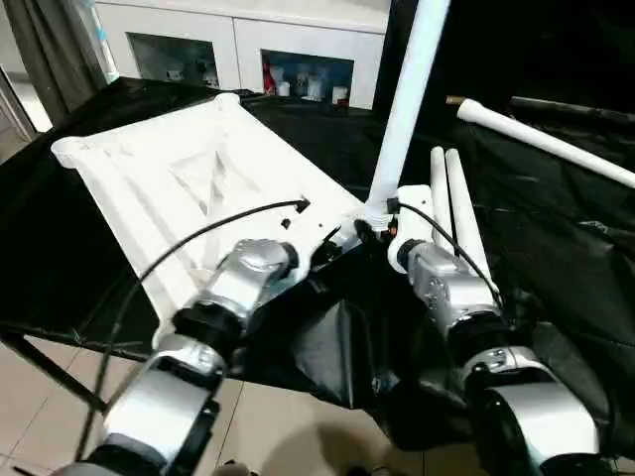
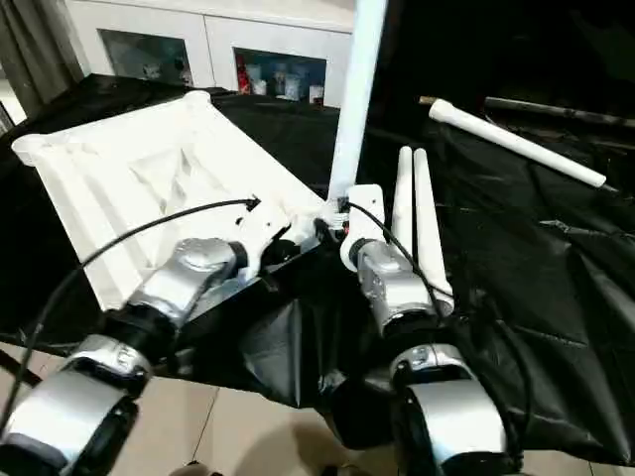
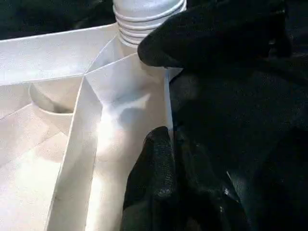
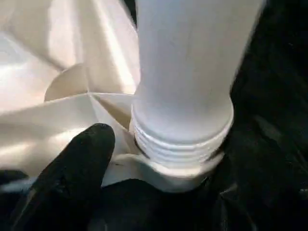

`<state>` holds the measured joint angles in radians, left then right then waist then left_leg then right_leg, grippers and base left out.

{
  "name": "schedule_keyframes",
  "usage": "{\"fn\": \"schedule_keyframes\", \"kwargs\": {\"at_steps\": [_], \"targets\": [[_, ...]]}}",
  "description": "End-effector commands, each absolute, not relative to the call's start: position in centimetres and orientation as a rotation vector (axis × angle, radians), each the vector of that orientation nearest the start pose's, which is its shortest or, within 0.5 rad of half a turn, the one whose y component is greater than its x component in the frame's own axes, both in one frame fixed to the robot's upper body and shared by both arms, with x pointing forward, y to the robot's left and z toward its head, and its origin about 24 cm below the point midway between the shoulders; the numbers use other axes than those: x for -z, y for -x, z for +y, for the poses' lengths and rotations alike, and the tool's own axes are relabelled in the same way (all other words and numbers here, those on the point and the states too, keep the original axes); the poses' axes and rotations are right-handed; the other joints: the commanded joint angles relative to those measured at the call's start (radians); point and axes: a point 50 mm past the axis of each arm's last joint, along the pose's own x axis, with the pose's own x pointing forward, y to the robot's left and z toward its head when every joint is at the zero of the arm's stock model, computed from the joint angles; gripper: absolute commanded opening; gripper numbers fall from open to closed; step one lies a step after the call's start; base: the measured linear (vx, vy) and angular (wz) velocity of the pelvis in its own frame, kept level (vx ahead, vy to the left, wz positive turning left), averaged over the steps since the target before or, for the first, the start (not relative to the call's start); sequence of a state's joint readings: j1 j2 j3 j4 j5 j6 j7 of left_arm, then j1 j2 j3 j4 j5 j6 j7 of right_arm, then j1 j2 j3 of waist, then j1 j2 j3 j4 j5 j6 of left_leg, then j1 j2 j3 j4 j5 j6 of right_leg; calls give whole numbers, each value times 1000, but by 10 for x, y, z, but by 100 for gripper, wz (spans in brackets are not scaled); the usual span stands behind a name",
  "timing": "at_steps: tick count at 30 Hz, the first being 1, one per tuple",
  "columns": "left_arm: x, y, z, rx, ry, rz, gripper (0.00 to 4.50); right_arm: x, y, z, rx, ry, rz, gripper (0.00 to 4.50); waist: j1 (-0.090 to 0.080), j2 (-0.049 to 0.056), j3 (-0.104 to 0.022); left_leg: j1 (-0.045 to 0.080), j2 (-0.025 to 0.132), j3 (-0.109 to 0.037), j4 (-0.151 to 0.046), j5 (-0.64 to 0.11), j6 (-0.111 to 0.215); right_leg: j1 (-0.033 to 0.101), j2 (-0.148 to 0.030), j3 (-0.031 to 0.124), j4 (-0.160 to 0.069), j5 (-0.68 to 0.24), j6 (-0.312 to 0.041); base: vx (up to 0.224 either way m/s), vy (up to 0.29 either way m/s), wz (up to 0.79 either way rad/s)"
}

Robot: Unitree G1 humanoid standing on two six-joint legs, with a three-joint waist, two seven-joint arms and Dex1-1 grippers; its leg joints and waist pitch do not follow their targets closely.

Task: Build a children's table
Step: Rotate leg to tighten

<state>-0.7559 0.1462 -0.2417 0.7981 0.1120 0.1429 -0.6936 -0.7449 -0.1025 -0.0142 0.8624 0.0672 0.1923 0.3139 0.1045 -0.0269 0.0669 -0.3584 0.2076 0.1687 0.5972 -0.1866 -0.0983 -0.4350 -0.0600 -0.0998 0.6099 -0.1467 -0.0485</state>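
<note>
Tabletop (image 1: 189,178) upside down on black cloth (image 1: 556,248), ribs up. One leg (image 1: 407,109) upright in near corner socket, top cut off by frame. Two legs (image 1: 451,213) flat just right of socket, near ends hidden behind right forearm. Fourth leg (image 1: 546,144) farther right, end cut off. Left gripper (image 1: 332,248) closed tight at tabletop edge beside socket. Right gripper (image 1: 382,226) at leg base, spread unclear.

We see a black-draped table (image 1: 556,258) carrying the ribbed white tabletop (image 1: 169,188) at left, two legs (image 1: 451,213) centre, and another leg (image 1: 546,144) upper right.
</note>
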Motion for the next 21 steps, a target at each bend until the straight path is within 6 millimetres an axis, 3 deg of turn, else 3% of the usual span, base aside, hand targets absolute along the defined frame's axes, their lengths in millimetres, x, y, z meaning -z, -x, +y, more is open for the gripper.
{"fn": "schedule_keyframes", "kwargs": {"at_steps": [1,12,21], "targets": [[-72,-352,76,1005,-383,236,0,-62,-368,-119,-493,76,313,413,7,-4,-80,-5,12,0,-59,-122,75,84,-81,54,-77,-271,-120,0,0,0],[-79,-335,103,1198,-359,201,0,-72,-346,-147,-810,156,336,413,18,-1,-80,-2,16,1,-60,-141,67,81,-80,54,-83,-330,-103,0,0,0],[-81,-326,111,1259,-354,206,0,-67,-336,-150,-896,182,385,413,26,-5,-82,-2,17,1,-59,-130,60,78,-82,53,-84,-362,-85,0,0,0]]}}
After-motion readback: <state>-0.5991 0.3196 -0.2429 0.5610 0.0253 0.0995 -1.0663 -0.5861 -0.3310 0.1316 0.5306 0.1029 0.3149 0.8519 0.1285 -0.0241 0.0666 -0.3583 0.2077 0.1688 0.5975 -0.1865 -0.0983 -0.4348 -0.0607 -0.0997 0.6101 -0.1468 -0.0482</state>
